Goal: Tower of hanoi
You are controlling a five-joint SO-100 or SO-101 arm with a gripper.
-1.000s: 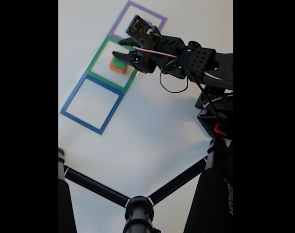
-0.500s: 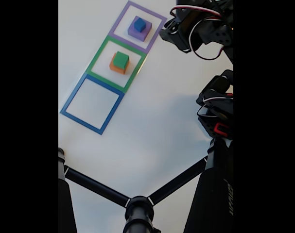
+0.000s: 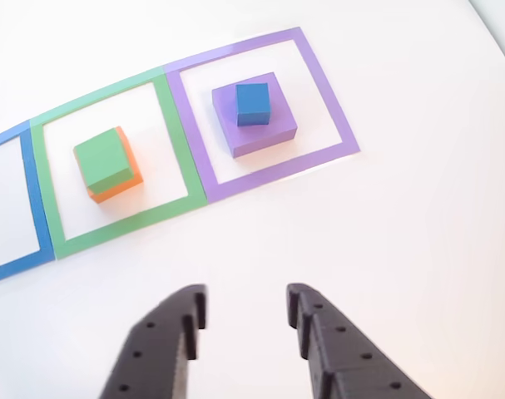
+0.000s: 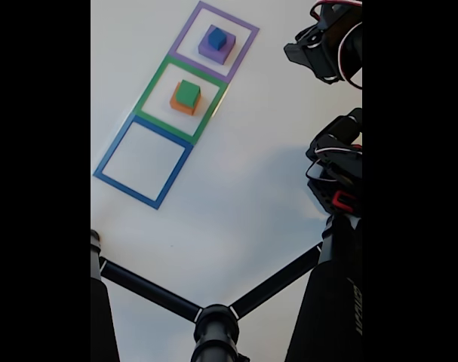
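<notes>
Your gripper hangs empty with its jaws parted, poking into the other view from 6 o'clock and clear of every block; in the fixed view the arm sits up at 1 o'clock, well apart from the squares. The tower is split into two stacks. The blue cube rests on the purple slab inside the purple outline, at about 12 o'clock from the fingertips in the other view. The green block sits on the orange block, which peeks out along its right and lower edges, inside the green outline at about 10 o'clock. The blue outline at the far end holds nothing. Each stack keeps a smaller block over a larger one, which is what the puzzle's rule demands, and the outlines serve as the three pegs. Judging from this layout, you are mid-puzzle, with the empty blue square as the free peg. The blue cube looks like the likely next piece to lift, since it tops its stack and can go anywhere; the jaws' gap already looks wider than that cube. Come down squarely over it, because a skewed pinch could drag the purple slab out of its frame.
</notes>
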